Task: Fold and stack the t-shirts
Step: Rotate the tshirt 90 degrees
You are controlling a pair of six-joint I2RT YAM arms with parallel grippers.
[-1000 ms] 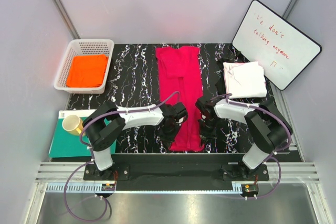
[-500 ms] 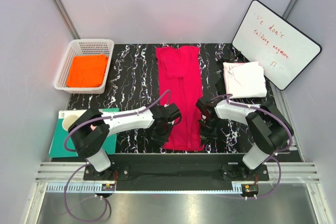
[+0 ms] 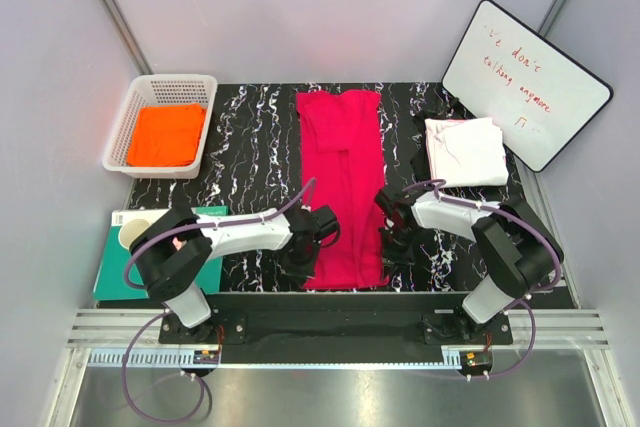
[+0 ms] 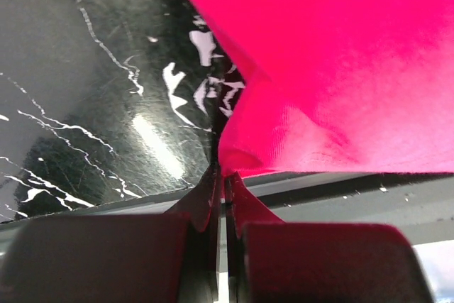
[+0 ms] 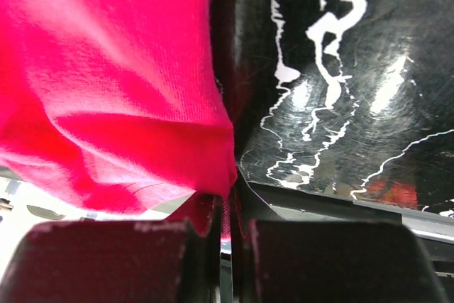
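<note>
- the crimson-pink t-shirt (image 3: 345,187) lies as a long narrow strip down the middle of the table (image 3: 250,147), with its hem at the near edge.
- the left gripper (image 4: 221,175) is clamped on the hem's left corner and the right gripper (image 5: 230,200) on its right corner (cloth bunches at both pinches), probably to pull the hem wide and flat on the table.
- the white t-shirt (image 3: 465,152) lies far right and the orange t-shirt (image 3: 167,134) sits in the basket (image 3: 125,117), both out of the way.
</note>
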